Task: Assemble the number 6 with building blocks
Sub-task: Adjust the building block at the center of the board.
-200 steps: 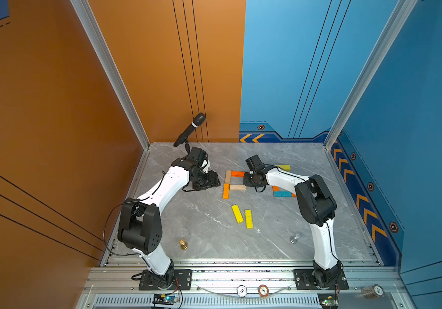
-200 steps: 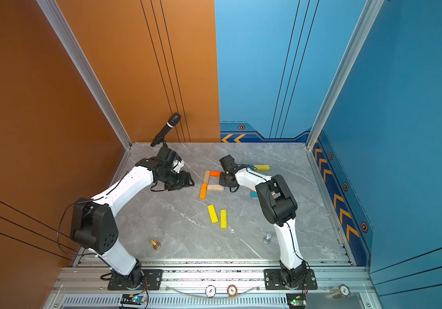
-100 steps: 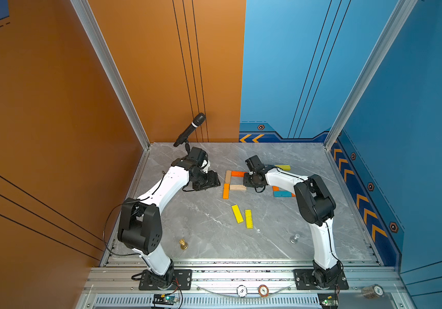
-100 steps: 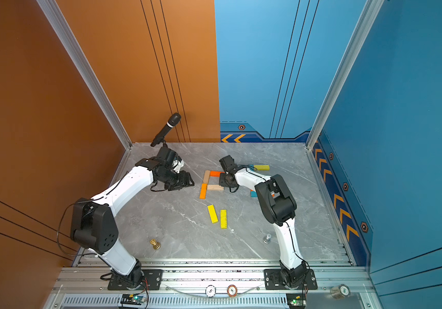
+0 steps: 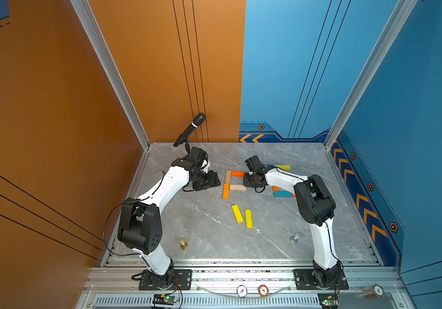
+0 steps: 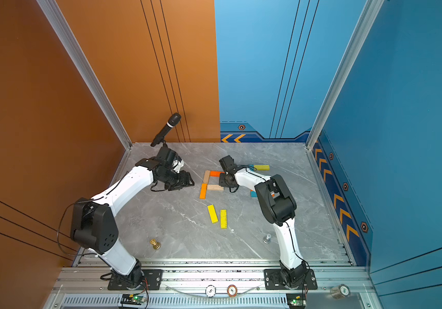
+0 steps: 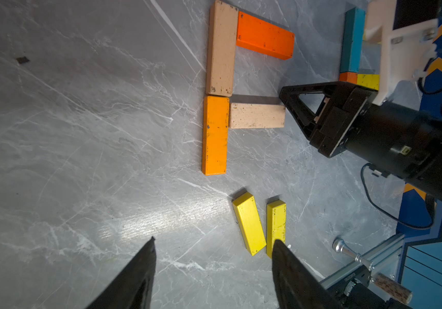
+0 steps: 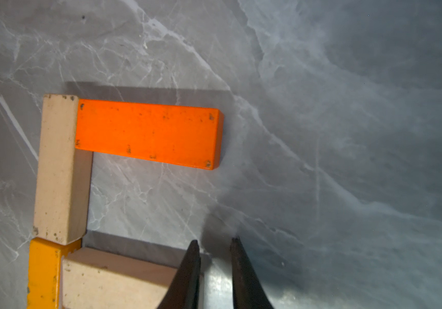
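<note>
Landmark: the part-built figure (image 5: 227,182) on the grey surface (image 5: 201,227) — a pale upright plank (image 7: 221,48) end to end with an amber plank (image 7: 214,133), an orange bar (image 8: 147,133) across the top and a pale middle bar (image 7: 257,116).
Right gripper (image 8: 214,240): jaws drawn together with nothing seen between them, tips at the free end of the middle bar, on the figure's open side.
Left gripper (image 7: 213,248): jaws spread and empty, hovering just off the figure's closed side, beside the uprights.
Loose blocks: two yellow planks (image 5: 237,213) lie flat near the figure's foot, apart from it. A blue, orange and yellow heap (image 5: 282,194) lies beyond the open side, partly hidden by the right arm.
Missing, by my reckoning: the loop's foot and its closing side.
Handling: painted wood, so probably light and stiff. The smooth faces may skate on the polished surface when pushed.
Hold: across the narrow width at mid-length, one finger down each long edge — an end grip would let the plank swing.
Risk: the placed planks are only butted together, so a nudge to one may shift its neighbours.
</note>
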Tool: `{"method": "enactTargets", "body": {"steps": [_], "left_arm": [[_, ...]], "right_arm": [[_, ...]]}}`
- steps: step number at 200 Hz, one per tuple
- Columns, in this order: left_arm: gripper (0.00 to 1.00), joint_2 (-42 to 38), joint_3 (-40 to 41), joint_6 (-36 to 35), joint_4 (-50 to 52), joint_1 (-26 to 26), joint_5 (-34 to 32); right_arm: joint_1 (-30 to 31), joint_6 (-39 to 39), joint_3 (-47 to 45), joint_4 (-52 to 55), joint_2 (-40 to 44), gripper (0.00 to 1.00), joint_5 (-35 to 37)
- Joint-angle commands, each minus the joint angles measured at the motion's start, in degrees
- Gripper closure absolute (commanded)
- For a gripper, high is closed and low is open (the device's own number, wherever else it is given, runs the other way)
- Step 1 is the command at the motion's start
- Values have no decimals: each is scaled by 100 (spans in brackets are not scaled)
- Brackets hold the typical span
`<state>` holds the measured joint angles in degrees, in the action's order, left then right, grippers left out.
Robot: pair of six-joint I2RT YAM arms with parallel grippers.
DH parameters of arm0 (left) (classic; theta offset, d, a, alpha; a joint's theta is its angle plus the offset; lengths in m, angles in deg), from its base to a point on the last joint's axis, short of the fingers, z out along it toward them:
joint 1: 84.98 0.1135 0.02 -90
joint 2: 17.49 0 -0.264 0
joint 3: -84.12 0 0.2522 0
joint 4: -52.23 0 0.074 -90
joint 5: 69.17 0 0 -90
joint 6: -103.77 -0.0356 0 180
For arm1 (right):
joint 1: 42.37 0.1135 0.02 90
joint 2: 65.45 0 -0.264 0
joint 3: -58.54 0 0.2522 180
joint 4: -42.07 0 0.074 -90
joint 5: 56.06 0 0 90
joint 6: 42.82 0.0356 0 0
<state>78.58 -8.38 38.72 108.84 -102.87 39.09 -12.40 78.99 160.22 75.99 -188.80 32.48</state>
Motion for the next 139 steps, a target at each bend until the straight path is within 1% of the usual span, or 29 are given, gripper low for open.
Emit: {"method": "enactTargets", "body": {"steps": [1,71,103,112,116,139], "left_arm": [[31,67,104,18,-49,49,158],[31,100,104,21,-60,49,189],[31,113,96,25,-58,57,189],[31,98,96,27,-58,58,182],[31,104,96,27,-58,58,182],[30,74,102,28,-59,75,162]], "right_arm": [[52,46,-28,225,-28,78,21],[22,6,-69,242,44,77,95],[-87,-280,50,388,313,70,252],[-105,-379,18,414,409,67,312],[-107,-436,4,422,618,66,335],[-93,-647,-103,673,1038,62,407]]}}
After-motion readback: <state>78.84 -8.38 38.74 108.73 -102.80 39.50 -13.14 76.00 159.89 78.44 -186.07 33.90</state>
